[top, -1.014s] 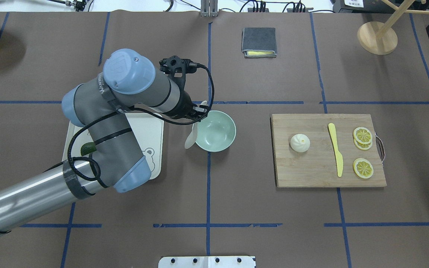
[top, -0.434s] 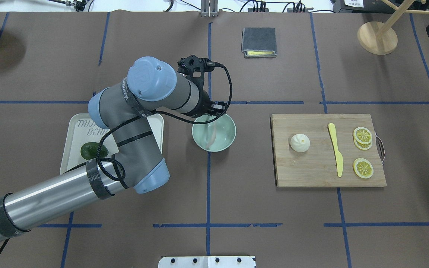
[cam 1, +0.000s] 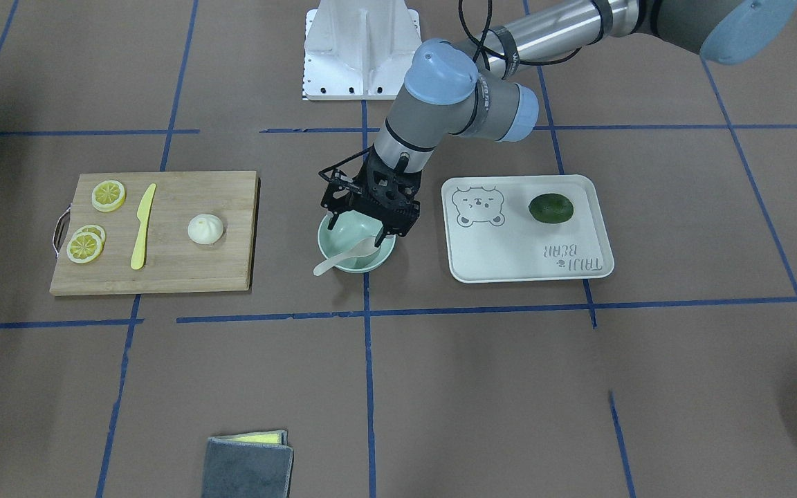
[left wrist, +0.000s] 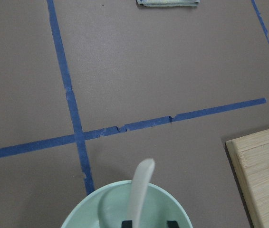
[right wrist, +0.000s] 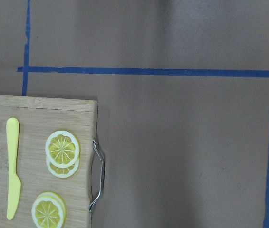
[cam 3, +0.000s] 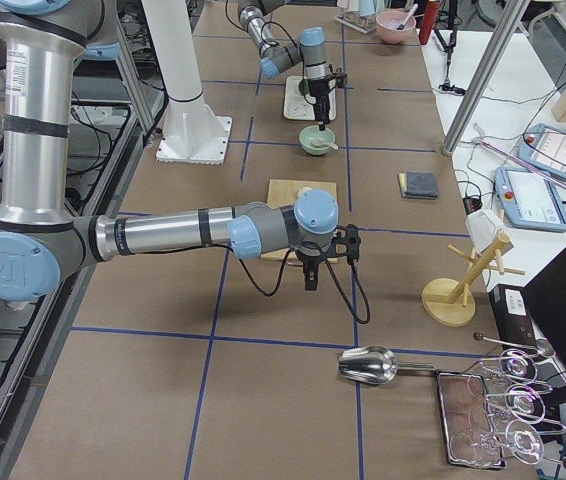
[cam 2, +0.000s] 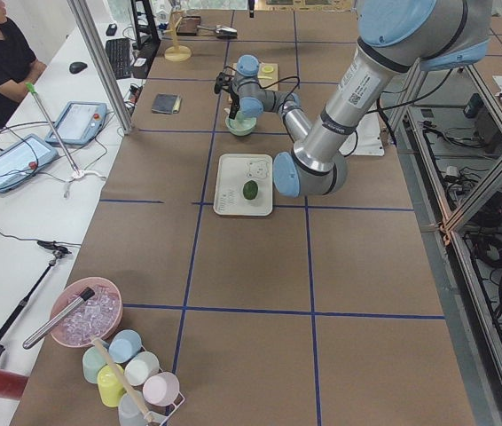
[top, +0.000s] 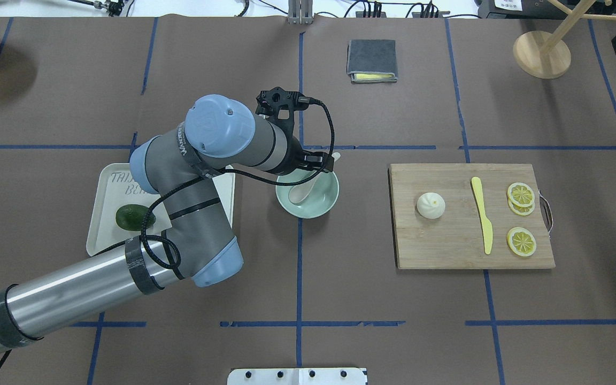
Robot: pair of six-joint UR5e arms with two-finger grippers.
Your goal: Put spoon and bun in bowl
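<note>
The pale spoon (top: pixel 308 187) lies in the mint-green bowl (top: pixel 323 202), scoop down inside, handle resting on the far rim and sticking out. It also shows in the front view (cam 1: pixel 336 261) and the left wrist view (left wrist: pixel 140 190). My left gripper (top: pixel 316 163) hovers just over the bowl (cam 1: pixel 357 267) with its jaws apart around the spoon, not clamping it. The white bun (top: pixel 431 205) sits on the wooden cutting board (top: pixel 447 240), to the right of the bowl. My right gripper (cam 3: pixel 308 278) hangs over the table by the board's handle end; I cannot tell its state.
A yellow plastic knife (top: pixel 482 214) and lemon slices (top: pixel 521 195) share the board with the bun. A white bear-printed tray (top: pixel 106 214) with a dark avocado (top: pixel 134 216) lies left of the bowl, under my left arm. A folded grey cloth (top: pixel 371 60) lies at the far side.
My left gripper carried the spoon from the bowl's left side to over the bowl. The spoon now rests in the bowl and the jaws have opened.
</note>
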